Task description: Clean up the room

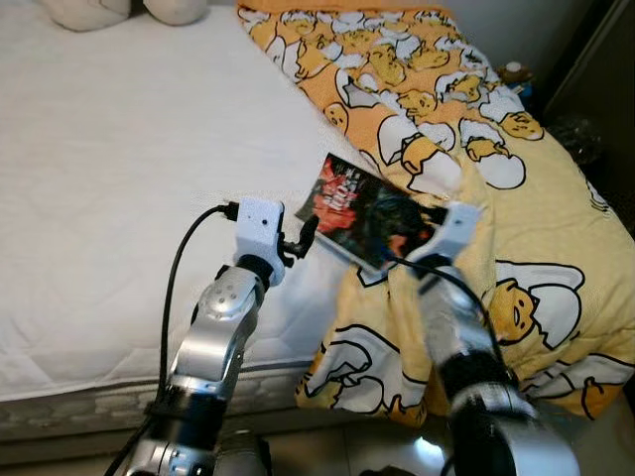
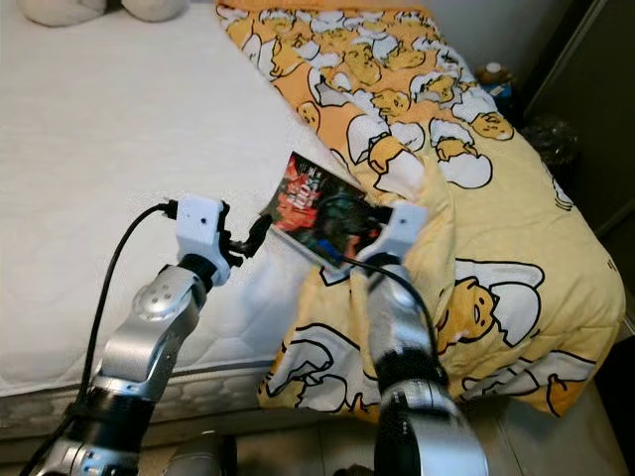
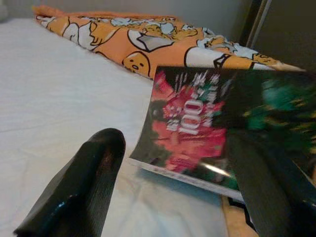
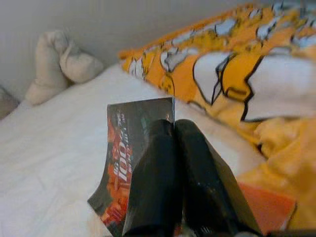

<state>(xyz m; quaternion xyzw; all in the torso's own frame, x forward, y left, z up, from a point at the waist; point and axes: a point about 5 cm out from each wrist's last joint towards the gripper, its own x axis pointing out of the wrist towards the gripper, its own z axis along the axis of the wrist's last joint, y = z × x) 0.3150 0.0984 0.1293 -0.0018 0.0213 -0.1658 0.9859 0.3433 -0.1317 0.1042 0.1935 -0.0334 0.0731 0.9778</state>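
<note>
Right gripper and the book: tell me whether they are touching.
Touching. The right wrist view shows the right gripper with its two black fingers closed on the edge of the book, pinching it above the bed.

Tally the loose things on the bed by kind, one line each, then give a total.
Book, pinched in the right gripper: 1
Yellow egg-print blanket: 1
Beige plush shapes at the head of the bed: 2
Total: 4
</note>
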